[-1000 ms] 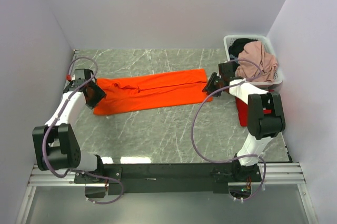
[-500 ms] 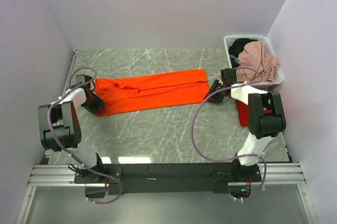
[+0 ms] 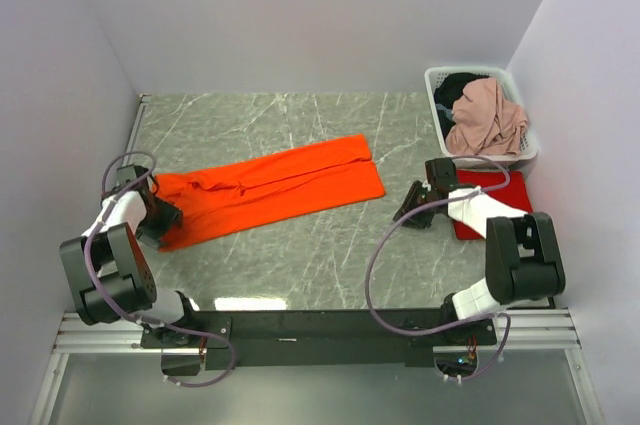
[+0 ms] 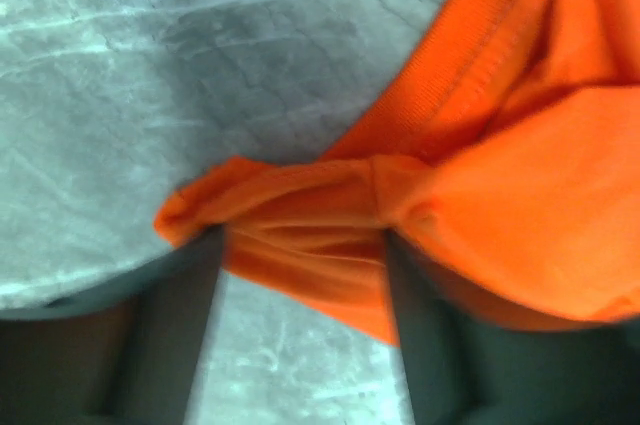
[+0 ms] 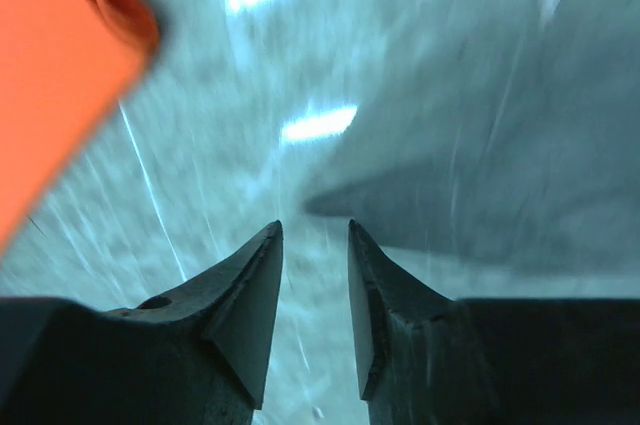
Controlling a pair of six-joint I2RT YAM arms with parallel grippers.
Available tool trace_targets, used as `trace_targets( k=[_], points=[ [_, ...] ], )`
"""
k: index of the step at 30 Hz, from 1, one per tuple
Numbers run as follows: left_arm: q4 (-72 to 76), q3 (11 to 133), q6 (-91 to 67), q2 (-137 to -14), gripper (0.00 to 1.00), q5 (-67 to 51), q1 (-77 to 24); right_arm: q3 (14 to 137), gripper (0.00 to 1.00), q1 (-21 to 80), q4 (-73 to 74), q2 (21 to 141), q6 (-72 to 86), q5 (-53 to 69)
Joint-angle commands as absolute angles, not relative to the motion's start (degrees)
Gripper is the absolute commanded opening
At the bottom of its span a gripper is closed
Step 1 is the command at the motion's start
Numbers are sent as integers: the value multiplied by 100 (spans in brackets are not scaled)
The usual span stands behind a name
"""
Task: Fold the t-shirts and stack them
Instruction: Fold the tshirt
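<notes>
The bright orange t-shirt, folded into a long strip, lies slanted across the marble table. My left gripper sits at its near left end. In the left wrist view a bunched fold of the orange t-shirt lies between the wide-apart fingers of the left gripper. My right gripper hovers over bare marble, apart from the strip's right end. In the right wrist view the right gripper is open and empty, with a corner of the orange t-shirt at upper left. The red t-shirt lies flat at the right, partly under the right arm.
A white laundry basket with pink and dark clothes stands at the back right corner. Walls close in the table on the left, back and right. The arms' base rail runs along the near edge.
The orange t-shirt has slid left and nearer and now lies slanted. The left gripper drew back toward the near left. The right gripper left the strip's right end and moved nearer.
</notes>
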State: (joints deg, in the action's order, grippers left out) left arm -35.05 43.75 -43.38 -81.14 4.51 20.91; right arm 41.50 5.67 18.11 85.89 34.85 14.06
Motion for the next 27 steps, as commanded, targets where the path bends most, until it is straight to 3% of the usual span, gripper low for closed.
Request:
trace_targets(
  k=[1,5,11,27],
  points=[
    [-3823,5112,-4350,-7710,76,537,1909,4104,41,939,2197,8053,3164,1196],
    [-3877,5686,-4745,-7401,91,300,1470,4359,45,1519,2285,7700,3120,914],
    [-3156,5669,-5720,-7575,95,88,888,4597,55,1793,2074,7532,3077,1195],
    [-2681,6653,-5713,-9773,79,316,563,4412,59,1793,1898,7356,2865,1397]
  ],
)
